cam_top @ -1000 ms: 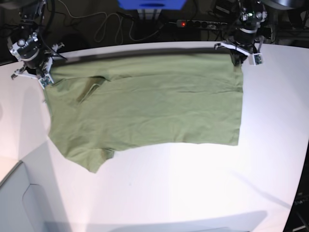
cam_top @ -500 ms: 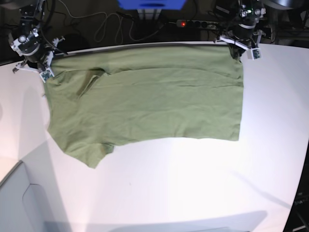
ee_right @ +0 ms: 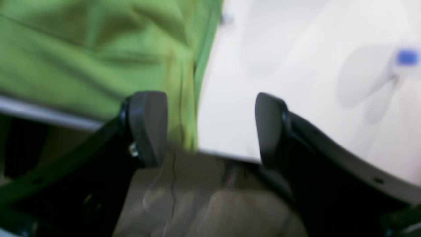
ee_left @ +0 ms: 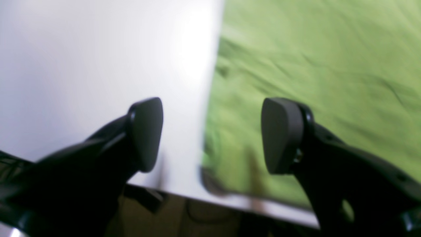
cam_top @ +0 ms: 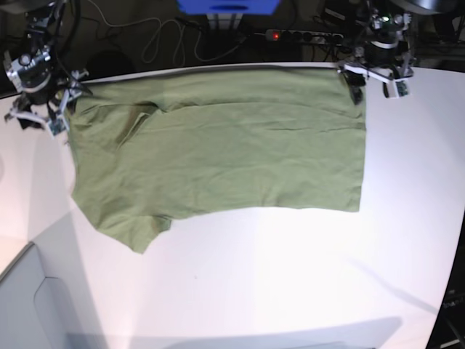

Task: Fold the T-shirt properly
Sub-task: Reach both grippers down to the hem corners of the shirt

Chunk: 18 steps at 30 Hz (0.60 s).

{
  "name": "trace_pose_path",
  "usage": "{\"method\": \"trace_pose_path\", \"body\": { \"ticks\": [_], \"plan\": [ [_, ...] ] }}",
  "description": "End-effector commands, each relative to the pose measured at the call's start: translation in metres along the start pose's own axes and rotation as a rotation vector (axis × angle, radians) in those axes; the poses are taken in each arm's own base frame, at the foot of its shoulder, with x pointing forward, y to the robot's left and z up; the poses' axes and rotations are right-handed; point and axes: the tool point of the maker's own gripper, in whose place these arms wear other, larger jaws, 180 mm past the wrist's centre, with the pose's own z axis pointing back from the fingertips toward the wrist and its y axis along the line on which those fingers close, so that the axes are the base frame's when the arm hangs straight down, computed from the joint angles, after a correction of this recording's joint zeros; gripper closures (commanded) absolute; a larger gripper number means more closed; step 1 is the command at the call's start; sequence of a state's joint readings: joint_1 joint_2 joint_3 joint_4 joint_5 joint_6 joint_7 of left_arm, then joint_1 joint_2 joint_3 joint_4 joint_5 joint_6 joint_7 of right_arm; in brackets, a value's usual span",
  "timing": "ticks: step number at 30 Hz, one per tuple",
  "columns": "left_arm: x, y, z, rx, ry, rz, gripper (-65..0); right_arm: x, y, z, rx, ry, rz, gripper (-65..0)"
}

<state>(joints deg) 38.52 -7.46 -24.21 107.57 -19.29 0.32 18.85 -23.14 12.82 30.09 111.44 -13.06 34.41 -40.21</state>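
The T-shirt (cam_top: 218, 149) lies spread flat on the white surface (cam_top: 290, 283), filling the far half from about 10 o'clock to 2 o'clock, its top edge running right along the surface's back rim and one sleeve poking out toward 8 o'clock. The left end effector (cam_top: 375, 75) hangs at the shirt's 2 o'clock corner with its fingers spread wide and nothing between them; the wrist view shows the shirt's side edge passing through the gap. The right end effector (cam_top: 40, 116) sits at the 10 o'clock corner, likewise spread wide and empty, straddling the cloth edge at the surface's rim. The fabric looks thin, light and limp, so I would expect it to sag and crease wherever it is not supported; a firm pinch on the two far corners or along a hem seems the safest hold, since a loose grip would likely let it slide out. The back rim is close, with cables (cam_top: 156, 40) and a power strip (cam_top: 301, 35) just beyond. The whole near half, toward 6 o'clock, is open for drawing the cloth over.
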Motion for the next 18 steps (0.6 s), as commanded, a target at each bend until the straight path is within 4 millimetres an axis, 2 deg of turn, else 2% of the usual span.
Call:
{"method": "trace_pose_path", "body": {
  "ticks": [1, 4, 6, 8, 10, 14, 18],
  "plan": [
    [0.018, 0.0, -0.001, 0.002, -0.058, -0.001, -45.0, 0.017, -0.012, 0.002, -0.027, -0.052, 0.015, -39.8],
    [0.046, 0.001, -0.019, 0.007, -0.131, 0.005, -45.0, 0.055, -0.015, -0.012, -0.023, -0.135, -0.006, -39.8],
    [0.047, 0.002, -0.034, 0.012, -0.114, 0.031, -45.0, 0.078, -0.015, -0.022, -0.012, -0.179, -0.016, -39.8],
    [0.057, -0.003, -0.048, 0.001, -0.109, 0.05, -45.0, 0.099, -0.01, -0.033, 0.015, -0.216, -0.035, -39.8],
    [0.073, -0.008, -0.057, -0.009, -0.127, 0.063, -44.9, 0.112, -0.011, -0.041, 0.027, -0.235, -0.05, -39.8],
    [0.119, -0.019, -0.077, -0.033, -0.22, 0.1, -44.9, 0.135, -0.009, -0.062, 0.072, -0.255, -0.064, -39.8],
    [0.141, -0.022, -0.109, -0.037, -0.236, 0.15, -44.9, 0.156, -0.016, -0.082, 0.1, -0.263, -0.087, -39.8]
  ]
}}
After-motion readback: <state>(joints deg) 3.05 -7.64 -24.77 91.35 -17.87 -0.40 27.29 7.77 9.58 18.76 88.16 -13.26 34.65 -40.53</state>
